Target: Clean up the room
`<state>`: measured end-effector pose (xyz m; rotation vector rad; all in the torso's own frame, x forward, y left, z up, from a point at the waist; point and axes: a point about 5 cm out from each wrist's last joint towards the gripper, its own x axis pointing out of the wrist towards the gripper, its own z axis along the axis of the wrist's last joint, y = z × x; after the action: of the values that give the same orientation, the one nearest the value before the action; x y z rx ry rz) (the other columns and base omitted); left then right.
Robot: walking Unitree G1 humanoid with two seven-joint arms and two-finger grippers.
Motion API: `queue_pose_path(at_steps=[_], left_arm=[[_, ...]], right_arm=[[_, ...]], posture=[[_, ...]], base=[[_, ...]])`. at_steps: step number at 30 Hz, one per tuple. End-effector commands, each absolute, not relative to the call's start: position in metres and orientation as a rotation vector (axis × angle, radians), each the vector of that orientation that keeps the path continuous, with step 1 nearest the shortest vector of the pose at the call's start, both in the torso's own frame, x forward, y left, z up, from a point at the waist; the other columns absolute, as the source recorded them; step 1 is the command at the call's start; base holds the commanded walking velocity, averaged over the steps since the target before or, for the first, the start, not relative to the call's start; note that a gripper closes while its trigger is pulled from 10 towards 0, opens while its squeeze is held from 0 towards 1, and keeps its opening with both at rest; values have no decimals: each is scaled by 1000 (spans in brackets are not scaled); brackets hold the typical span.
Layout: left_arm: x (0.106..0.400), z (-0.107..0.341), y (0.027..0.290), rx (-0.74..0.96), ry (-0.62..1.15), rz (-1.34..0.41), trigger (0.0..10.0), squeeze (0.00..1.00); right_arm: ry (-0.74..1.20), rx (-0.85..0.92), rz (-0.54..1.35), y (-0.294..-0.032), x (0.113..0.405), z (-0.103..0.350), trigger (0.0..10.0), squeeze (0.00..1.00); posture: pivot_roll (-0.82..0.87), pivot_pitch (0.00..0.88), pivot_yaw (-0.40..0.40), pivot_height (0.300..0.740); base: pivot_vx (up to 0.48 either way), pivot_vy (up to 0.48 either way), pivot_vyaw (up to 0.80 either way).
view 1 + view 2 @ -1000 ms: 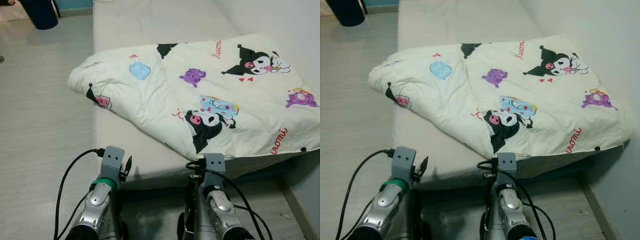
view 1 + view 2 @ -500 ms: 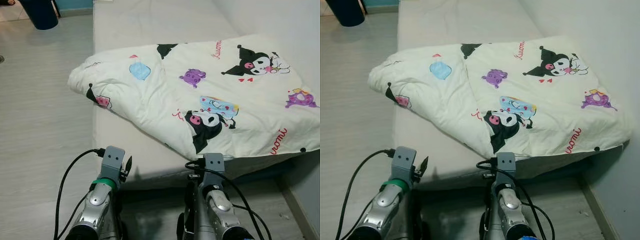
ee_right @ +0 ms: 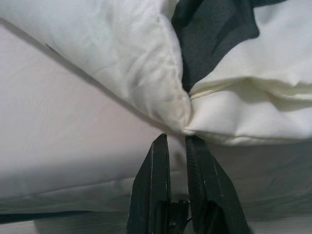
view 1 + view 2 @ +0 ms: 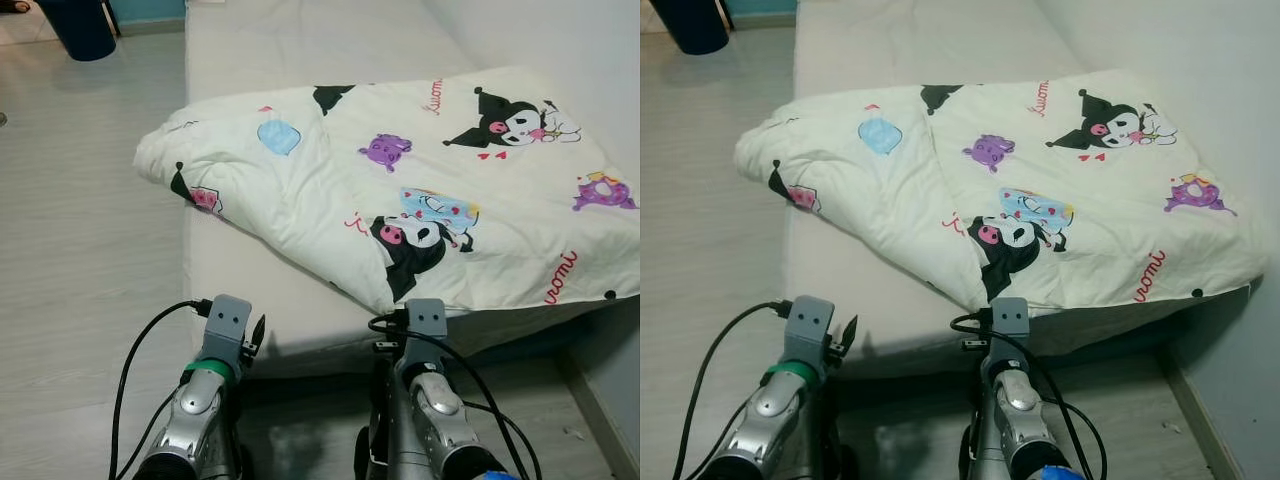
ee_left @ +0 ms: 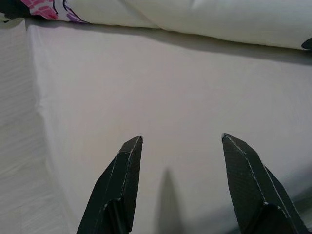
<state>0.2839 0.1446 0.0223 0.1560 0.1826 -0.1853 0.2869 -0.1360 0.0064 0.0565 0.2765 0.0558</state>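
- Standing at the bed (image 4: 250,290), I hold both claws low at its near edge, nothing gripped.
- My right claw (image 3: 177,139) has its fingers nearly together, tips just short of the quilt (image 4: 420,190) corner.
- My left claw (image 5: 179,141) is spread wide over bare mattress, the quilt's fold well ahead of it.
- Risk, as I judge it: nearly closed fingers could push the corner back instead of pinching it, or catch one layer only.
- The quilt lies crumpled and skewed across the bed, its near corner overhanging the edge.
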Motion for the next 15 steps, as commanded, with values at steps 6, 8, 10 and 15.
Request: queue_pose_path(at_steps=[6, 8, 10, 15], left_arm=[[280, 24, 147, 144, 156, -169, 10000, 0], [281, 26, 147, 142, 146, -165, 10000, 0], [282, 28, 146, 140, 131, -170, 10000, 0], [283, 38, 138, 157, 64, -235, 10000, 0]], right_arm=[[126, 191, 40, -133, 295, 27, 10000, 1000], [84, 214, 52, -130, 301, 36, 10000, 1000], [55, 223, 73, -128, 307, 44, 10000, 1000], [42, 221, 106, -123, 319, 54, 10000, 1000]], posture=[[19, 172, -4, 564], [19, 179, -6, 564], [19, 182, -6, 564], [22, 192, -8, 564]], base=[[0, 0, 0], [0, 0, 0], [0, 0, 0], [0, 0, 0]])
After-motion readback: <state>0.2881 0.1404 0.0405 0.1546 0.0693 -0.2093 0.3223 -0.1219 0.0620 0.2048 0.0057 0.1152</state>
